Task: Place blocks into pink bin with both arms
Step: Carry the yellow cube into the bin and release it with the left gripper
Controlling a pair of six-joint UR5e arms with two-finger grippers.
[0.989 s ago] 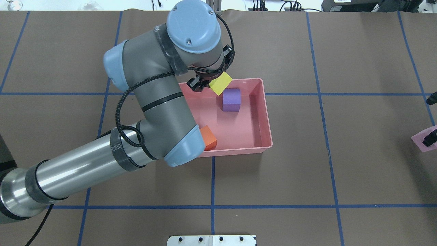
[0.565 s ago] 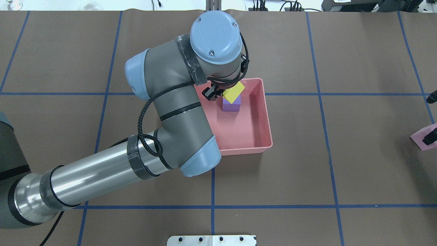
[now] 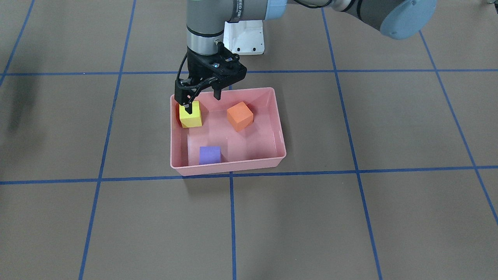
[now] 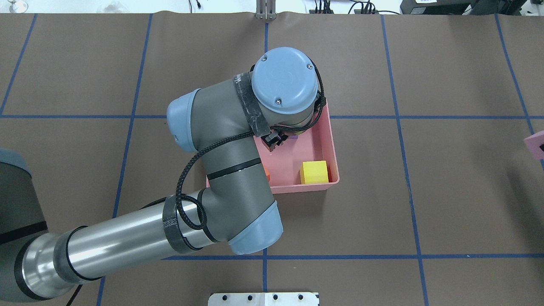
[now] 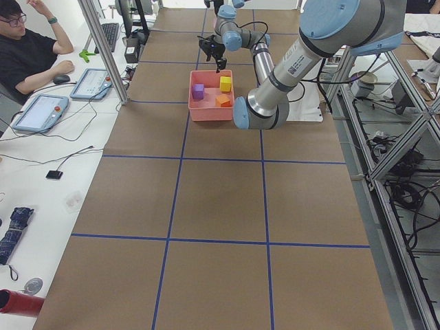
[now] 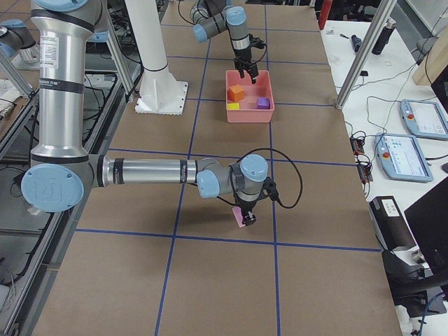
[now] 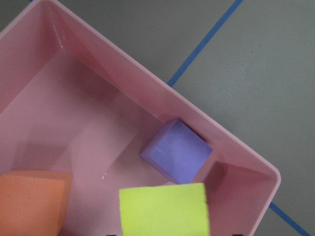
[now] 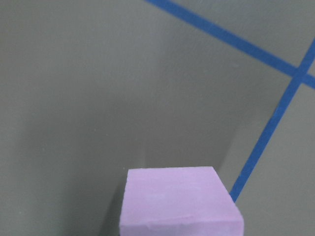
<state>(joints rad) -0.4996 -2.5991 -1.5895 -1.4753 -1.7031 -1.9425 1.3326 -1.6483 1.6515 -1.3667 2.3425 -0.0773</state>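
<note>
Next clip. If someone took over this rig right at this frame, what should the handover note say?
Left gripper: open, empty, above one end of the bin.
Right gripper: far from the bin, apparently shut on the pink block.
In the bin, lying apart: yellow block, orange block, purple block.
Done: three of four blocks.
Left: bring the pink block over and release it in the bin; the left arm probably needs to clear away first.

Three blocks lie in the bin (fourth block well apart)
</note>
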